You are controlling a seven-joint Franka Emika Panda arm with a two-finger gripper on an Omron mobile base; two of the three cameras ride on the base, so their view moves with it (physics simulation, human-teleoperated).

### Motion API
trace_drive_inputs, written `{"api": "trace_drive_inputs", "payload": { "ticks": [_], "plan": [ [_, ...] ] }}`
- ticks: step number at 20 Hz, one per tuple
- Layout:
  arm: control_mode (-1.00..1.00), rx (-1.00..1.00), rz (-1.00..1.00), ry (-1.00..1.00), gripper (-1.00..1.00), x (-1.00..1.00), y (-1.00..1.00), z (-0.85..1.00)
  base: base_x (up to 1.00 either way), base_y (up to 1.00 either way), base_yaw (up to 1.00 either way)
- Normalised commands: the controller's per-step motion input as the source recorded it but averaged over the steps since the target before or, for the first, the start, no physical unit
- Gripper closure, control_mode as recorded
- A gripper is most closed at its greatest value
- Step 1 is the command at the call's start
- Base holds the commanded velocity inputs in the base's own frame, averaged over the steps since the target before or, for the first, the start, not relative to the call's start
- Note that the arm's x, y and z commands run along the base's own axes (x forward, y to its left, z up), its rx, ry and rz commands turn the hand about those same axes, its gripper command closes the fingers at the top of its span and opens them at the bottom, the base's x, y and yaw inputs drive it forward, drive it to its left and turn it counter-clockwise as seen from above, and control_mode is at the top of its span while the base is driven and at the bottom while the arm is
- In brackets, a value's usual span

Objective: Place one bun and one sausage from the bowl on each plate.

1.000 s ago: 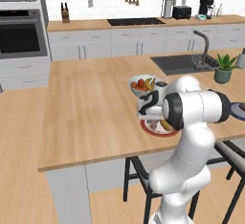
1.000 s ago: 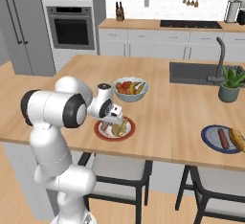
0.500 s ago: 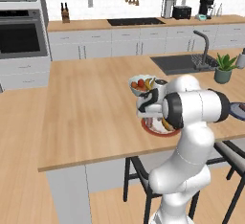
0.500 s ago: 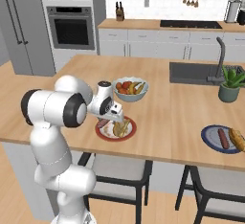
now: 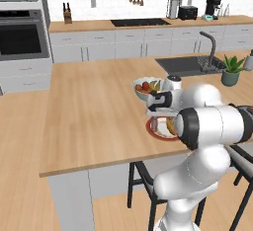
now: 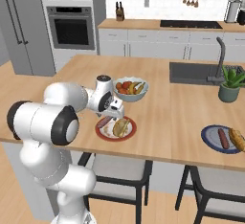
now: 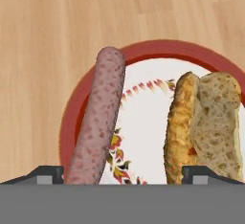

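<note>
Hand view looked straight down on a red-rimmed white plate with a floral pattern (image 7: 143,137), where a long speckled pink sausage (image 7: 98,122) lay at nine o'clock and a split golden-brown bun (image 7: 206,122) at three o'clock, a strip of bare plate between them. The pincer (image 7: 122,173) hung just above, its two dark tips spread wide, one below the sausage and one below the bun, clasping nothing.

From the right base view, the same plate (image 6: 101,133) sat on the pale wooden island surface (image 6: 162,108), with a pale bowl of colourful fruit (image 6: 129,89) at twelve o'clock from it. Well off at three o'clock, a blue-rimmed plate (image 6: 208,139) already carried a second sausage (image 6: 223,138) and a second bun (image 6: 237,139).

Both plates looked served, so little seemed left but to draw the arm away. I could not make out the dark bowl.
</note>
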Motion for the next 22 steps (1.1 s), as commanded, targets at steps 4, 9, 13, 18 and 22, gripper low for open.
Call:
{"api": "trace_drive_inputs", "payload": {
  "ticks": [4, 9, 13, 18, 22],
  "plan": [
    [-1.00, 0.00, 0.00, -0.04, -1.00, -0.89, -0.09, 0.57, 0.00, 0.00, 0.00],
    [-1.00, 0.00, 0.00, -0.04, -1.00, -0.70, 0.00, 0.71, 0.00, 0.00, 0.00],
    [-1.00, 0.00, 0.00, -0.02, -1.00, -0.34, 0.00, 0.73, 0.00, 0.00, 0.00],
    [-1.00, 0.00, 0.00, 0.00, -1.00, -0.58, 0.00, 0.40, 0.00, 0.00, 0.00],
    [-1.00, 0.00, 0.00, -0.01, -1.00, -0.67, 0.11, 0.39, 0.00, 0.00, 0.00]
  ]
}}
